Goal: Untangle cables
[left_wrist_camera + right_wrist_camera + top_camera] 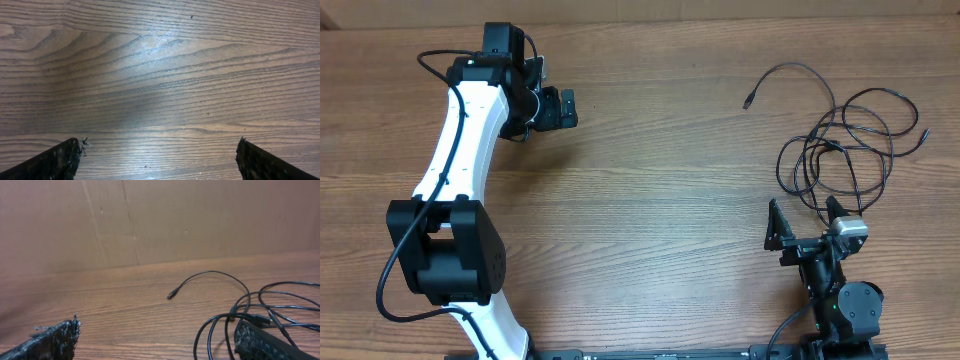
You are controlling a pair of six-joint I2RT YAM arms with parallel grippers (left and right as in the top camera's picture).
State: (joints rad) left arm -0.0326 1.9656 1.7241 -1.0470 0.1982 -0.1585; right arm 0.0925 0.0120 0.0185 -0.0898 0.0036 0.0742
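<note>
Right claw (157,327) gapes beside tangled cables (255,316), not touching.

Brown table (650,200) with wavy darker wood grain, thin black cables (850,145), white left arm (460,140) with black joints, black right gripper (804,208) with a silver-grey block (848,228), plain tan-brown wall (150,220)

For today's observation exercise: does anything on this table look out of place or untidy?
Yes: the thin black cables lie tangled in overlapping loops on the table, just beyond the open right hand. Nothing else stands out.
</note>
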